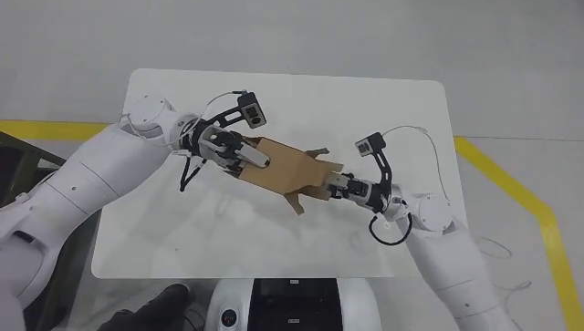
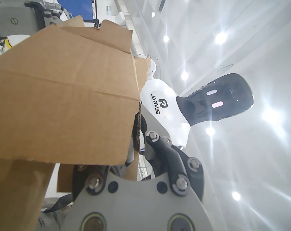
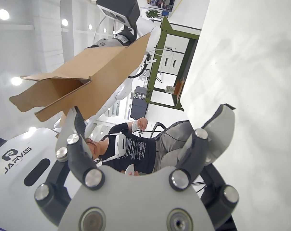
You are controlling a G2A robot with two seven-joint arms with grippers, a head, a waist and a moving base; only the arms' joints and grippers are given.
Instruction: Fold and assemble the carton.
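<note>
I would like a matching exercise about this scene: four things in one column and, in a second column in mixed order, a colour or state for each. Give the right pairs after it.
Things:
1. carton
2. left gripper
3. right gripper
4. table

States:
A. white, with rounded corners
B. open, at the carton's flapped end
C. brown, end not yet closed
D. shut on the carton's other end

Pairs: 1-C, 2-D, 3-B, 4-A
</note>
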